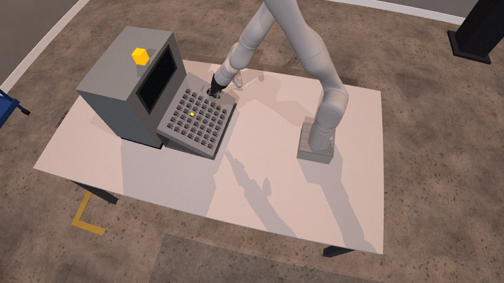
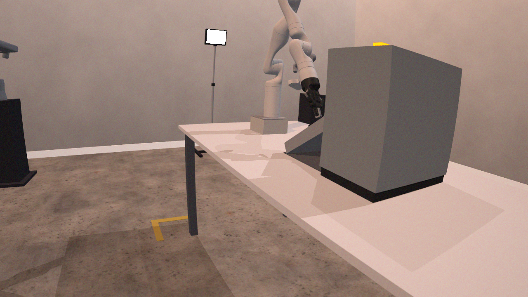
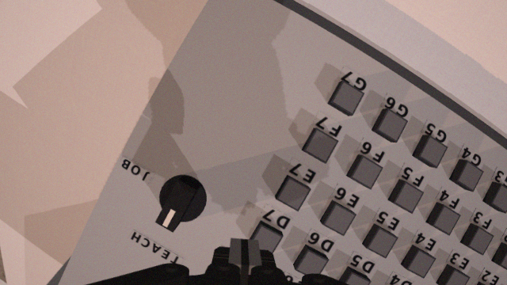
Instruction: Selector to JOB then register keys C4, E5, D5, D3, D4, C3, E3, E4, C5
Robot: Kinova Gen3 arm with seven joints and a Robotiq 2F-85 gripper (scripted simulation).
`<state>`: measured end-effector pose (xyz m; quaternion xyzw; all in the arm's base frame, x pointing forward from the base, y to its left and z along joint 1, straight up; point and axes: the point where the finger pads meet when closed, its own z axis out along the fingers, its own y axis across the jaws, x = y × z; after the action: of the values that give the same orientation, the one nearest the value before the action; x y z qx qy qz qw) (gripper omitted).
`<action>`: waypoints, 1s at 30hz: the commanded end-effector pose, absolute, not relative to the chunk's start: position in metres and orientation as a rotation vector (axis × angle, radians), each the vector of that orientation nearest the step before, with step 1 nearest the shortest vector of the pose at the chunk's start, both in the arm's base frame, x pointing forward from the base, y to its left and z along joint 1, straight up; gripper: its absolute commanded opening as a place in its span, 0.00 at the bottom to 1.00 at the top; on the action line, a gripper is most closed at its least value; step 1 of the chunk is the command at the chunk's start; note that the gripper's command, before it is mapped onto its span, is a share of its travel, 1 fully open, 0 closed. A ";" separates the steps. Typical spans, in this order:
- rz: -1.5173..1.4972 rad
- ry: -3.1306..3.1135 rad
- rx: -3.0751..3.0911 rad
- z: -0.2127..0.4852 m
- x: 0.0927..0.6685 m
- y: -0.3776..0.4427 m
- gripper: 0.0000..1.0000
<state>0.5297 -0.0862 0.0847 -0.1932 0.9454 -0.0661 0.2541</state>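
Broadly, a pale table [image 1: 275, 203] carries everything: a grey machine [image 1: 119, 90] at its 10 o'clock corner in the top view, and the arm [image 1: 311, 53] on a grey base [image 1: 303, 157] toward 3 o'clock. On the machine's top sits a yellow block [image 1: 140, 56], and its dark screen [image 1: 157, 78] faces the arm. Below the screen slopes the keypad [image 1: 221, 141], a grey panel with rows of square keys. One key [image 1: 191, 114] near the panel's middle glows yellow in the top view; its label cannot be read there.

From the base the arm rises, bends over and comes down toward 9 o'clock, ending with the gripper [image 1: 213, 90] above the keypad's far corner, beside the screen's lower edge. In the exterior view the gripper [image 2: 316, 110] points down just in front of the machine's side, close over the sloped panel; whether it touches cannot be told.

Seen from the wrist, the gripper [image 3: 244, 253] sits at 6 o'clock, its jaws closed together and holding nothing. The selector [image 3: 182, 199], a black round knob, lies at about 10 o'clock from the jaws, near but apart from them. Its white-tipped pointer [image 3: 169, 218] aims at the TEACH label [image 3: 154, 247], with the JOB label [image 3: 135, 169] on the knob's other side. Key D7 [image 3: 266, 236] is just beside the closed fingertips, at about 1 o'clock of them.
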 end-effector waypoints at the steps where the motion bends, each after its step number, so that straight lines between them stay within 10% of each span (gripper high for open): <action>1: -0.096 2.601 -0.316 0.087 0.529 -0.103 0.10; 14: -0.004 2.617 0.027 0.090 0.528 -0.130 0.10; 15: -0.004 2.617 0.027 0.090 0.528 -0.130 0.60; 30: -0.004 2.617 0.027 0.090 0.528 -0.130 0.60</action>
<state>0.5274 -0.1296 0.0895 0.0100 0.9660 -0.0011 0.2584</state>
